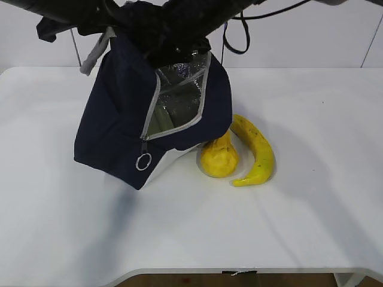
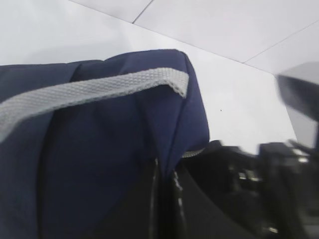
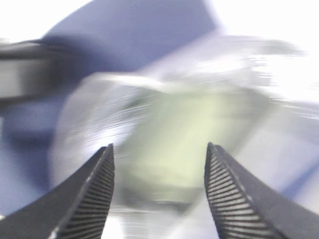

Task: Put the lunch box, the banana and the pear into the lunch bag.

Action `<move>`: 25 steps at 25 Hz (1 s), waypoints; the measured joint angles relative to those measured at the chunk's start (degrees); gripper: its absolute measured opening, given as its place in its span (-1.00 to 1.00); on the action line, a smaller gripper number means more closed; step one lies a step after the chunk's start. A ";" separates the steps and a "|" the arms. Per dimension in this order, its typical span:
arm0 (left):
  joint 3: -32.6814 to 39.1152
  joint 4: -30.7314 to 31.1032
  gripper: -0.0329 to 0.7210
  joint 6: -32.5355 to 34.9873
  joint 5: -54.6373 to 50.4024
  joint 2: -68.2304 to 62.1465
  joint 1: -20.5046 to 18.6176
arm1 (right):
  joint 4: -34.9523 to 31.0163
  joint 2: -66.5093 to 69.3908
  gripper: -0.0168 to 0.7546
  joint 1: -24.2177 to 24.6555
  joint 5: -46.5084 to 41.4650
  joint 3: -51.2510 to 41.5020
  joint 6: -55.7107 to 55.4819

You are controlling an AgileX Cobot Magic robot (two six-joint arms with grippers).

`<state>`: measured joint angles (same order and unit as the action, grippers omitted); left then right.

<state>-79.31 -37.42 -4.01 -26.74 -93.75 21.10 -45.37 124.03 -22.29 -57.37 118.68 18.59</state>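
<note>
The navy lunch bag (image 1: 114,119) stands tilted on the white table, its zipper open and its foil lining showing. Inside it lies the lunch box (image 1: 160,122), of which I see the sage-green lid. My left gripper (image 2: 164,199) is shut on the navy fabric at the bag's top edge, beside the grey handle (image 2: 89,89). Over the bag's mouth my right gripper (image 3: 159,149) is open with nothing between its fingers; the lunch box (image 3: 179,134) shows blurred below them. The pear (image 1: 219,156) and the banana (image 1: 258,152) lie side by side on the table just right of the bag.
The zipper's ring pull (image 1: 143,162) hangs at the bag's front corner. Both black arms cross above the bag at the top of the exterior view. The white table (image 1: 311,227) ends at a front edge near the bottom.
</note>
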 joint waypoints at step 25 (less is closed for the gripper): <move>0.00 12.18 -0.93 0.00 -4.21 0.00 -4.60 | 45.37 -4.77 0.24 0.43 -14.40 0.67 -17.31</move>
<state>-79.31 -25.24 -4.01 -30.95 -93.75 16.50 0.00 119.27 -21.86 -71.77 119.35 1.28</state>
